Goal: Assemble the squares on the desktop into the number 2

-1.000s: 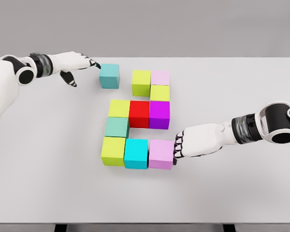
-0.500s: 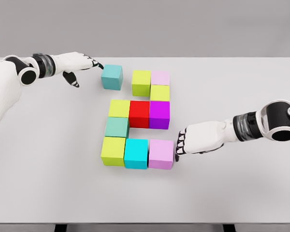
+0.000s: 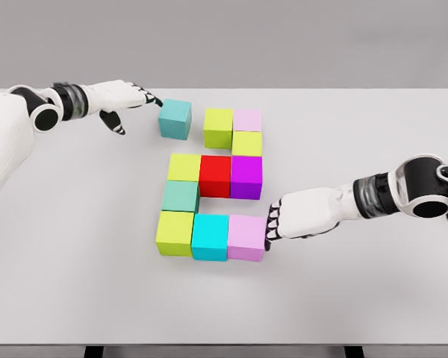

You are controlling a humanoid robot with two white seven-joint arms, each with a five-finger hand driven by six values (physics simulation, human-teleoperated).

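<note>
The left robot hand point(image 3: 123, 95) holds nothing, fingers extended, fingertips touching the left face of the teal square point(image 3: 175, 118), which sits apart from the lime square point(image 3: 218, 127) at the upper left of the figure. The right robot hand point(image 3: 284, 221) grasps nothing, its curled fingers against the right side of the pink square point(image 3: 246, 237) in the bottom row on the surface point(image 3: 373, 134).

I saw the teal cube point(image 3: 175, 118) on the white worktop point(image 3: 358, 134), apart to the left of the lime-green cube point(image 3: 218, 127), behind the cluster.
</note>
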